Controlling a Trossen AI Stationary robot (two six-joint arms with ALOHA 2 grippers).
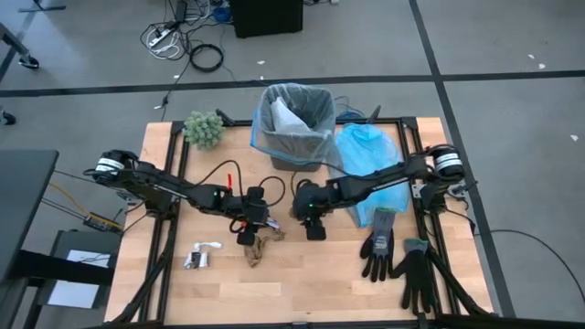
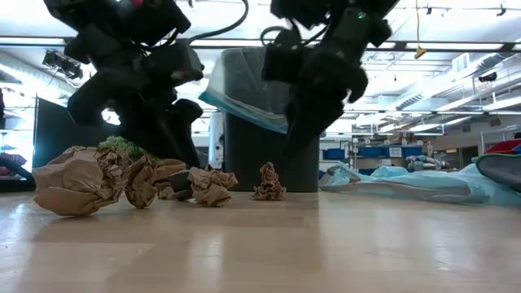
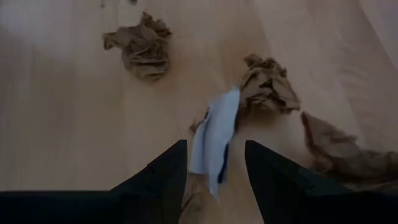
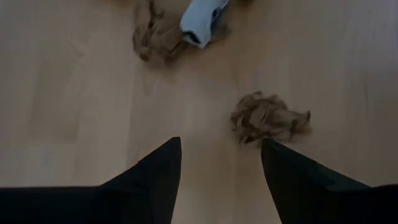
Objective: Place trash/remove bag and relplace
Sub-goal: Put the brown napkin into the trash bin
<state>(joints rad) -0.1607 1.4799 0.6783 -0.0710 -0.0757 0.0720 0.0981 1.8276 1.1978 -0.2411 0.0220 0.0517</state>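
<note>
The left gripper (image 1: 248, 230) is hanging low over the middle of the wooden table (image 1: 302, 279), its fingers (image 3: 163, 180) standing partly apart above a white wrapper (image 3: 213, 140) that is lying on the table below them. The right gripper (image 1: 314, 228) is hovering just beside it toward the right, jaws partly open and holding nothing, with a small brown scrap (image 4: 267, 117) lying on the wood just ahead of its fingertips (image 4: 163, 165).

Going from big to small: the black bin (image 1: 294, 125) is standing at the far edge of the table, lined with the crinkly grey-white bag (image 1: 315, 108) and already holding crumpled white paper (image 1: 285, 117). A light-blue plastic bag (image 1: 368, 169) is lying to its right, partly under the right arm. Two black gloves (image 1: 395, 256) are resting near the front right corner. A green fuzzy clump (image 1: 204, 129) is sitting left of the bin. Crumpled brown paper (image 1: 260, 245) is lying by the left gripper, and a small silver piece (image 1: 196, 260) with a white scrap (image 1: 211, 246) is lying further left
</note>
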